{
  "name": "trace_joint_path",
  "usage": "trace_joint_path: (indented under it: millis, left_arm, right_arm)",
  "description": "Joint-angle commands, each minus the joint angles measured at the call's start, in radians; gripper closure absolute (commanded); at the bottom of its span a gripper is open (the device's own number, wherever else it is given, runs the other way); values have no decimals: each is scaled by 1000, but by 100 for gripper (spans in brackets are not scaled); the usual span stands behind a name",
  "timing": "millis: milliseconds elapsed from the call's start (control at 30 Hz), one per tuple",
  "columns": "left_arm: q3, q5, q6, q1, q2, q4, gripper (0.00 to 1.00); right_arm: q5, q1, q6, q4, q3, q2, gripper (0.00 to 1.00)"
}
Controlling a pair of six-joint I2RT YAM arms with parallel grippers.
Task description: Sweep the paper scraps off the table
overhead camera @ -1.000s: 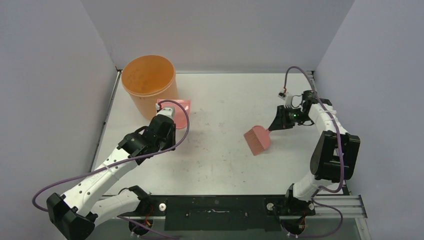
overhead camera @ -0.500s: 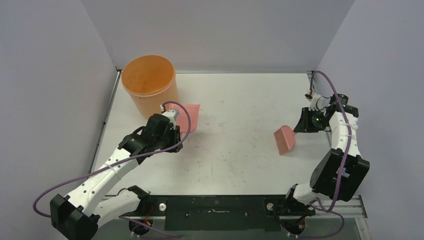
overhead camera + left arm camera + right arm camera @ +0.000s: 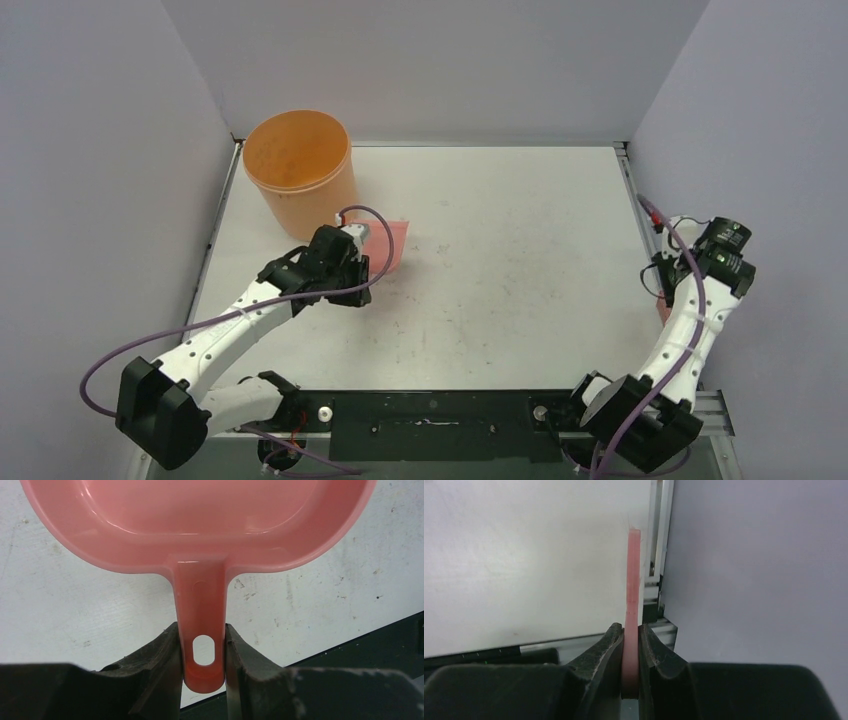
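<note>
Across the table [image 3: 500, 250], found no paper scraps in any of the three views, only bare, scuffed white top. Could not tell whether any lay inside the orange bucket [image 3: 298, 165] at the far left corner. Judged the sweeping done or nearly so, with nothing left on the top to lie one way or the other from either claw. Saw the pink dustpan [image 3: 200, 530] held just beside the bucket's near right side, with its pan bare and its handle [image 3: 202, 605] running back toward the left arm. Found the left gripper [image 3: 202, 665] closed to a narrow gap on that handle, with pads [image 3: 165, 655] pressed against both sides near its end. Noted the right gripper [image 3: 630, 645] at the table's right edge, well apart from the dustpan, clamped tight on the pink brush [image 3: 633, 580], seen edge-on with its long axis pointing away along the metal frame [image 3: 659, 530].
</note>
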Motion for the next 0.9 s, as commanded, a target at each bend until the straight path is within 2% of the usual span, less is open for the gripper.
trace_joint_path:
  millis: [0,100,200,333,367,533,600,767,867]
  left_arm:
    - [11,11,21,5,34,47,100]
    - [9,-12,22,9,71,42,100]
    - [15,-20,26,9,116,36,100]
    - [24,-37,32,12,155,32,100]
    - [29,-49,34,17,161,31,100]
    - [43,-74,38,41,140,45,100]
    - [49,-96,38,41,128,39,100]
    - [128,-168,-12,42,130,-107,100]
    - [181,-111,-9,41,153,-195,100]
  right_arm:
    - [34,7,-218,-94,-138,-139,95]
    - [-101,28,-245,-154,-176,-113,95]
    - [-266,69,-241,-200,-169,-9,95]
    - [-502,183,-165,-245,-110,151,95]
    - [-563,211,-189,-279,-90,192,95]
    - [-650,463,-214,-283,33,287,95]
    - [-724,522,-198,-285,95,319,95]
    - [-948,727,-126,-280,248,469,95]
    - [-1042,815,-71,-244,296,555,95]
